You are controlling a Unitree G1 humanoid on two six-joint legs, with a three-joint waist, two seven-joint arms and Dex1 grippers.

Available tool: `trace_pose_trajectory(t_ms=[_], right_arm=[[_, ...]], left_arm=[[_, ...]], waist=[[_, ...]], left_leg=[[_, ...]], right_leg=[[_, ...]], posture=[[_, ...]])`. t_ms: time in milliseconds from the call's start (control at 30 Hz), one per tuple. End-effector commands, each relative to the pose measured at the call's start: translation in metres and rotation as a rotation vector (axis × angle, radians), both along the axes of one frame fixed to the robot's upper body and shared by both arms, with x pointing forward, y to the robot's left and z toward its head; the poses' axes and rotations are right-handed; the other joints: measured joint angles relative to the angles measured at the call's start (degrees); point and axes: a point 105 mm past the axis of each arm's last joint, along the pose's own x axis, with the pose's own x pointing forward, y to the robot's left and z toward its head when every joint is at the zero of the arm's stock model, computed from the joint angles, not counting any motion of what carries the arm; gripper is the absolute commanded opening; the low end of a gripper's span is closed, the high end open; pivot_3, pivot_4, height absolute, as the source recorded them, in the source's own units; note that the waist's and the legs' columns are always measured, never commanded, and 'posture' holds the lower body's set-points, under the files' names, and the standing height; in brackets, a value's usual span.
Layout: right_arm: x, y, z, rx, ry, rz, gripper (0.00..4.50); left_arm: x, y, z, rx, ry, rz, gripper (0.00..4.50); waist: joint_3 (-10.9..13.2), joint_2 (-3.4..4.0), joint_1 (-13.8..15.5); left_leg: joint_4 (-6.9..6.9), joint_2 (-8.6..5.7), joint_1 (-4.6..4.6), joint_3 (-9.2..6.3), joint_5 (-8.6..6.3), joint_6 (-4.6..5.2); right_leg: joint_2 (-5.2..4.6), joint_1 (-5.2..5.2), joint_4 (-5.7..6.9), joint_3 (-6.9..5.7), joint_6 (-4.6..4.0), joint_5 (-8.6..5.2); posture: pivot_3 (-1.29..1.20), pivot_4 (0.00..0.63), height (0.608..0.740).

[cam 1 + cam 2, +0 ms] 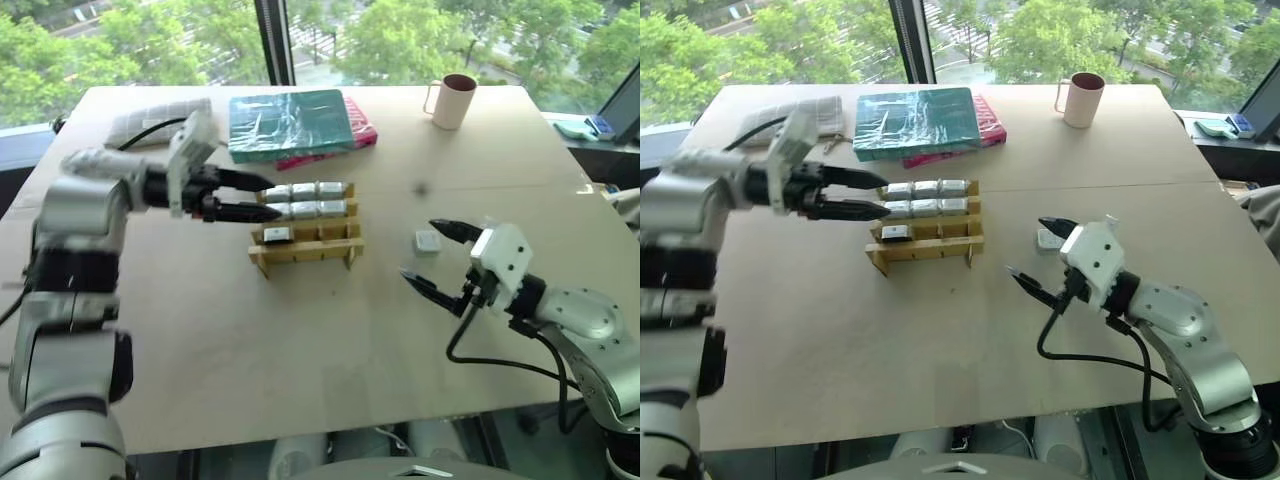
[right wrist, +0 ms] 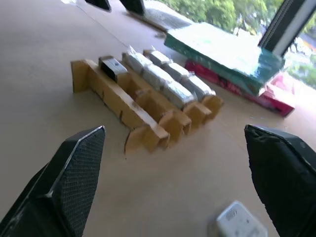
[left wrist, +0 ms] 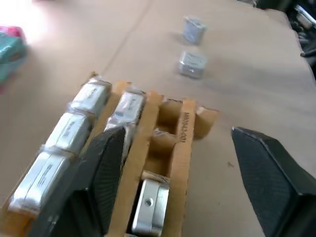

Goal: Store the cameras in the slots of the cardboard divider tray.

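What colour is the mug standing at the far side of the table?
The mug is cream or pale beige with a dark reddish inside, shown best in the left eye view.

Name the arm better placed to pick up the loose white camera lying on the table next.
Right. The right gripper hangs open with the small white boxy camera lying on the table between its jaws. The left gripper is across the tan cardboard divider tray, open above the tray's back rows.
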Motion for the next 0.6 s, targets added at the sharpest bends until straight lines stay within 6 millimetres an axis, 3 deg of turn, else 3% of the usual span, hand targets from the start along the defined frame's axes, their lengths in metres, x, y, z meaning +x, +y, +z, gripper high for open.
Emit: trace_pose_trajectory(t_ms=[33,100,200,433,600], right_arm=[[0.013,0.001,-0.007,0.004,0.059,-0.109,4.50],[0.022,0.002,-0.014,0.034,0.104,-0.157,4.50],[0.032,0.001,-0.023,0.068,0.147,-0.235,4.50],[0.060,-0.022,-0.036,0.071,0.159,-0.496,4.50],[0.067,-0.034,-0.023,0.116,0.103,-0.597,4.50]], left_arm=[[-0.037,-0.014,0.007,-0.177,-0.102,-0.047,3.64],[-0.058,-0.020,0.000,-0.328,-0.012,-0.054,3.64],[-0.076,-0.024,-0.019,-0.314,-0.037,-0.003,4.41],[-0.101,-0.025,-0.048,-0.280,-0.078,0.096,4.41],[-0.104,-0.026,-0.053,-0.268,-0.088,0.102,4.41]], waist=[[0.0,-0.09,0.0],[-0.1,-0.15,0.0],[-0.1,-0.17,0.6],[-0.1,-0.02,0.9],[0.0,0.12,1.3]], left_leg=[[0.03,0.02,-0.01,-0.01,0.00,-0.01],[0.05,0.03,0.02,0.00,0.00,-0.04],[0.08,0.03,0.01,-0.16,0.01,-0.07],[0.00,-0.05,0.17,-0.11,0.04,-0.15],[0.00,-0.05,0.18,-0.08,0.04,-0.16]], right_leg=[[-0.05,0.01,0.02,0.00,0.00,0.00],[-0.19,0.02,0.01,0.02,-0.01,0.01],[-0.35,0.05,-0.02,-0.01,-0.02,0.01],[-0.14,0.13,-0.02,-0.07,-0.10,-0.01],[-0.08,0.12,-0.02,-0.11,-0.30,-0.12]], posture=[[0.00,0.150,0.740],[0.00,0.150,0.740],[0.00,0.150,0.740],[0.00,0.150,0.740],[0.00,0.150,0.740]])
